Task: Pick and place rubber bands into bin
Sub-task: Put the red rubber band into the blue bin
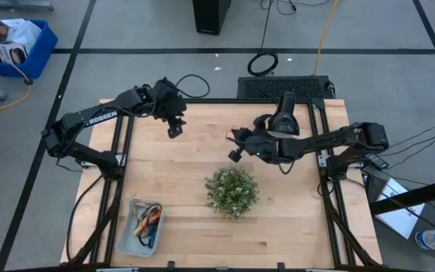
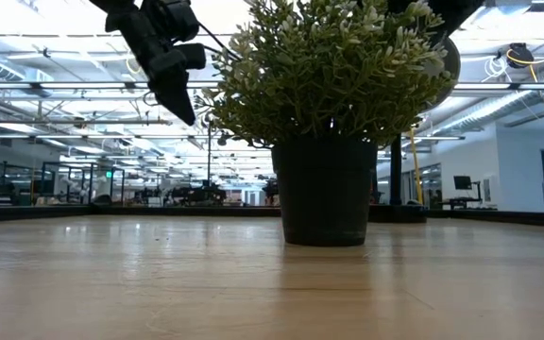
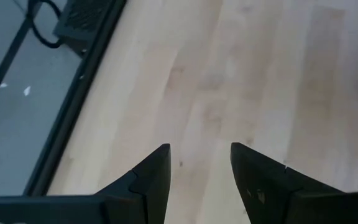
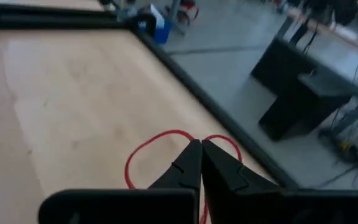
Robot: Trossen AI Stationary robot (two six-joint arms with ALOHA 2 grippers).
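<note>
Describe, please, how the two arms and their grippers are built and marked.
Both arms are dark, jointed metal with black cables looping off them. The left arm bears white lettering. The left gripper has two dark, wedge-shaped fingers; the right gripper has matching tapered black ones.

Bright, even overhead light; ceiling glare in the low view, wrist views soft.

tabletop (image 1: pixel 202 151): pale blond wood planks, black frame edge | small potted plant (image 1: pixel 232 191): grey-green leaves, dark pot | shallow translucent plastic bin (image 1: pixel 129 230) at front-left corner: pale light blue | thin rubber bands in bin (image 1: pixel 148 220): orange, tan, blue | thin elastic loop (image 4: pixel 166 155) at right hand (image 4: pixel 200 152): red | both hands: black
</note>
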